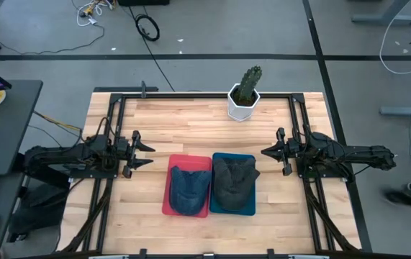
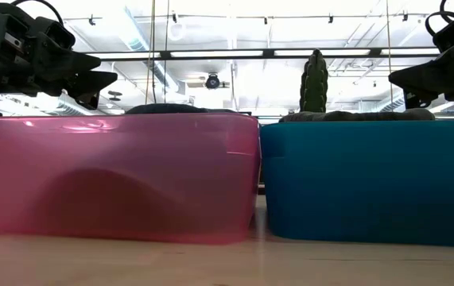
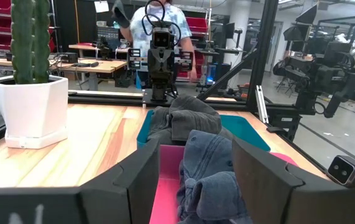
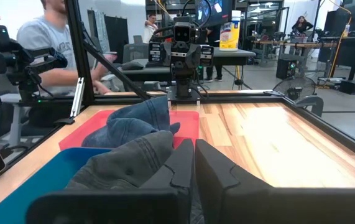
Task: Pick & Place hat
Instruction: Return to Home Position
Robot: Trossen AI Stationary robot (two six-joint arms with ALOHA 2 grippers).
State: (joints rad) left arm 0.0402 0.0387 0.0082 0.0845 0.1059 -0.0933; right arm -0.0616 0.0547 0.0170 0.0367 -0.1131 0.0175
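Note:
A blue denim hat (image 1: 188, 188) lies in a red bin (image 1: 167, 198), and a dark grey hat (image 1: 232, 180) lies in a teal bin (image 1: 251, 205) beside it, near the table's front middle. My left gripper (image 1: 147, 152) hovers half open to the left of the red bin, its fingers (image 3: 133, 180) half apart in the left wrist view, with the denim hat (image 3: 211, 168) ahead of them. My right gripper (image 1: 265, 152) hovers shut to the right of the teal bin; its fingers (image 4: 211, 165) meet in the right wrist view. Neither touches a hat.
A cactus in a white pot (image 1: 244, 97) stands at the table's far edge, middle. Black frame rails (image 1: 111, 129) run along the table's sides. Bare wood lies between the bins and the pot. People show in the room beyond the table.

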